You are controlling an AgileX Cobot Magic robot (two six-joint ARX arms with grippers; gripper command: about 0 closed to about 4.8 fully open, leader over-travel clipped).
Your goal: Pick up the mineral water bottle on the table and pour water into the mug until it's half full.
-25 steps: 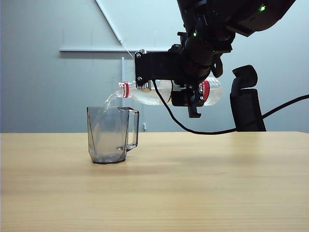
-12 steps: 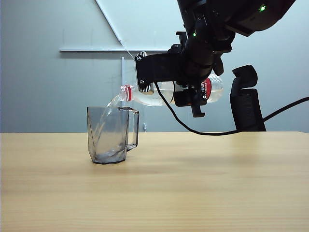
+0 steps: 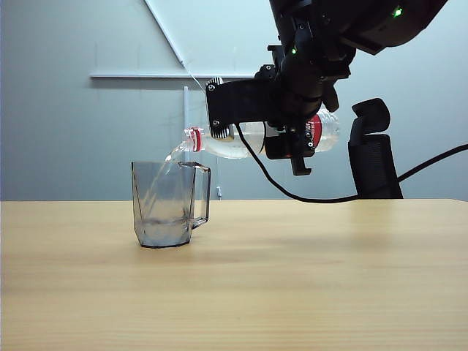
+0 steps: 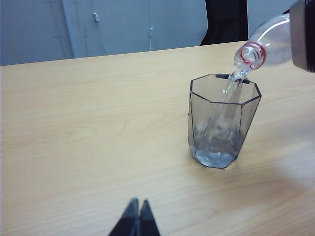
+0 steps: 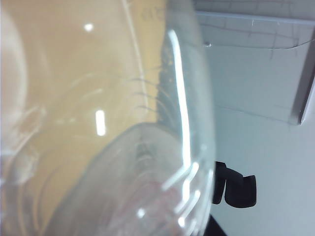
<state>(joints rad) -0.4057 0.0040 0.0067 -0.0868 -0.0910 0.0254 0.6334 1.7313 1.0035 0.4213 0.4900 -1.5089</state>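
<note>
Right fingers [image 3: 292, 142] clamped on bottle [image 3: 227, 140], mug [image 3: 164, 205] fuller than before; left fingers [image 4: 138, 216] together, idle.

Right gripper [image 3: 292, 142] raised, clamped; left gripper [image 4: 136, 216] seemingly closed.

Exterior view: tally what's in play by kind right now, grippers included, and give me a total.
Mineral water bottle: 1, tipped over the mug, shut in the right gripper
Mug: 1, upright on the table, catching the water
Grippers: 2, the right one holding the bottle; the left gripper shut, low over the table before the mug
Total: 4
</note>
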